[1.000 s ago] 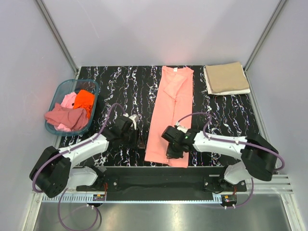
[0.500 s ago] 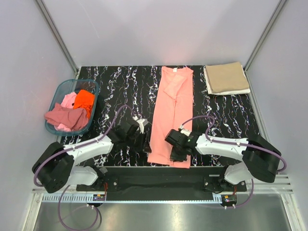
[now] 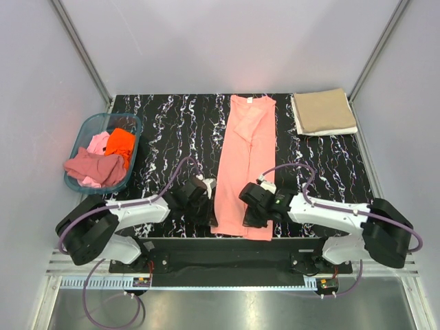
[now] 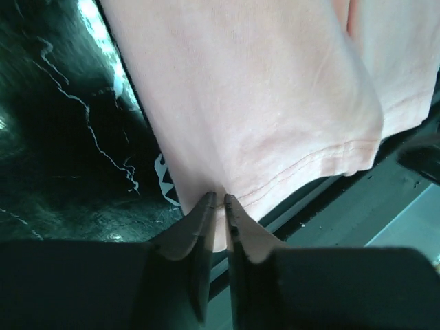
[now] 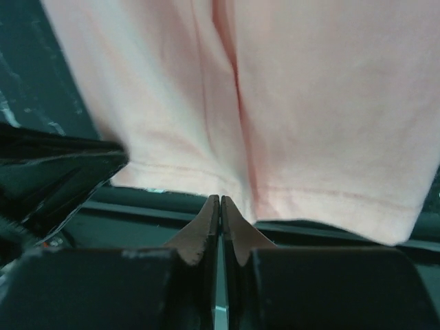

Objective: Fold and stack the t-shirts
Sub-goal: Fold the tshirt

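A salmon-pink t-shirt [image 3: 244, 155] lies folded lengthwise as a long strip on the black marbled table, collar at the far end. My left gripper [image 3: 209, 212] is closing on the near left corner of its hem, with pink fabric pinched between the tips in the left wrist view [image 4: 220, 198]. My right gripper [image 3: 249, 220] is shut at the near hem right of the middle; in the right wrist view [image 5: 220, 199] its tips meet at the hem edge below a lengthwise crease. A folded tan t-shirt [image 3: 323, 111] lies at the far right.
A translucent teal basket [image 3: 87, 125] at the left holds an orange tee [image 3: 121, 144], a light pink one [image 3: 99, 142] and a dusty rose one [image 3: 88, 168] draped over its rim. The table's near edge and a metal rail run just below both grippers.
My left gripper has moved right, from the bare table to the pink shirt's near left hem corner. My right gripper has stayed at about the same spot on the hem.
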Controlling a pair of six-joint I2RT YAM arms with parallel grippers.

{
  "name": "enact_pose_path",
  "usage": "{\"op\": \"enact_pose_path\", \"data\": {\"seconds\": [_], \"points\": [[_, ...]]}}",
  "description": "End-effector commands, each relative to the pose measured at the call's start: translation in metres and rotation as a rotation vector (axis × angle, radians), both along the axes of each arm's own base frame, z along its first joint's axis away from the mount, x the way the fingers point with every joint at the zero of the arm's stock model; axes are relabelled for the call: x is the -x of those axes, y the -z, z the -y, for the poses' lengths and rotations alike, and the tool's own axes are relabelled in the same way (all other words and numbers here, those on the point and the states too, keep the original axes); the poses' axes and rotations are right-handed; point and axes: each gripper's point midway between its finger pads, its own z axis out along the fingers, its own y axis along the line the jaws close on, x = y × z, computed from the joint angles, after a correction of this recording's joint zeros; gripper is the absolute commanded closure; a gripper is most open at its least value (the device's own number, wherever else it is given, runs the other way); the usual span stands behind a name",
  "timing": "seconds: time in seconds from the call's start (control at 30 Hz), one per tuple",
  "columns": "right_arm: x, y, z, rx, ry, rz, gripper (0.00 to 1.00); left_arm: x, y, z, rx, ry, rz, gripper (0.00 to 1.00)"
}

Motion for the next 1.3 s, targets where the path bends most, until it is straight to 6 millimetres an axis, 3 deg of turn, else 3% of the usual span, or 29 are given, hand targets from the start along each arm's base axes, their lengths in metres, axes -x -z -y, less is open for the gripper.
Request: {"op": "enact_pose_path", "data": {"seconds": [0.0,0.1,0.2,0.3,0.4,0.53,0.7,0.77,0.8,0.83,0.87,0.9,0.93,0.97,1.0,1.03,1.07,1.1,1.13,1.27], "points": [[-0.001,0.028,0.002,0.039,0.002,0.005,0.91,0.003,0.009,-0.005,-0.024,-0.042,0.013,0.84],[0.008,0.052,0.015,0.097,0.007,-0.042,0.92,0.009,0.007,-0.008,-0.015,-0.055,0.014,0.84],[0.012,0.051,0.017,0.097,-0.003,-0.053,0.92,0.012,-0.005,-0.006,0.017,-0.052,0.019,0.83],[0.011,0.031,0.014,0.047,0.006,-0.031,0.90,0.009,-0.029,0.000,0.071,-0.046,0.050,0.77],[0.005,0.003,0.007,-0.024,-0.001,0.022,0.82,0.003,-0.057,0.008,0.120,-0.036,0.097,0.72],[-0.013,-0.009,0.016,-0.015,-0.004,0.086,0.73,-0.004,-0.063,0.007,0.097,-0.022,0.135,0.66],[-0.087,-0.013,0.064,0.096,0.022,0.182,0.72,-0.016,-0.046,-0.005,0.003,-0.053,0.149,0.61],[-0.127,-0.029,0.075,0.123,0.022,0.247,0.73,-0.016,-0.047,-0.003,0.016,-0.042,0.141,0.61],[-0.138,-0.021,0.075,0.141,0.009,0.222,0.74,-0.017,-0.048,-0.002,0.019,-0.037,0.141,0.61],[-0.159,-0.038,0.069,0.134,-0.010,0.270,0.75,-0.018,-0.048,-0.001,0.019,-0.033,0.141,0.61],[-0.172,-0.039,0.067,0.141,-0.013,0.277,0.76,-0.018,-0.047,-0.001,0.020,-0.031,0.138,0.61],[-0.186,-0.026,0.069,0.170,-0.006,0.247,0.76,-0.018,-0.044,-0.002,0.011,-0.031,0.130,0.61],[-0.206,-0.039,0.061,0.163,-0.012,0.283,0.76,-0.019,-0.042,-0.004,0.003,-0.037,0.125,0.61],[-0.218,-0.039,0.059,0.163,-0.011,0.286,0.76,-0.020,-0.040,-0.005,0.000,-0.039,0.119,0.61],[-0.227,-0.019,0.056,0.188,-0.020,0.243,0.75,-0.018,-0.033,-0.008,-0.013,-0.041,0.104,0.60],[-0.249,-0.031,0.050,0.175,-0.007,0.277,0.74,-0.020,-0.031,-0.010,-0.015,-0.052,0.098,0.60],[-0.259,-0.027,0.048,0.185,-0.010,0.279,0.74,-0.018,-0.028,-0.012,-0.017,-0.050,0.082,0.60],[-0.267,-0.007,0.047,0.211,-0.013,0.244,0.74,-0.020,-0.027,-0.013,-0.015,-0.057,0.077,0.59],[-0.284,-0.015,0.043,0.209,-0.011,0.276,0.74,-0.019,-0.027,-0.013,-0.010,-0.058,0.072,0.59],[-0.316,0.013,0.034,0.245,-0.019,0.260,0.75,-0.024,-0.030,-0.015,0.001,-0.067,0.069,0.58]]}}
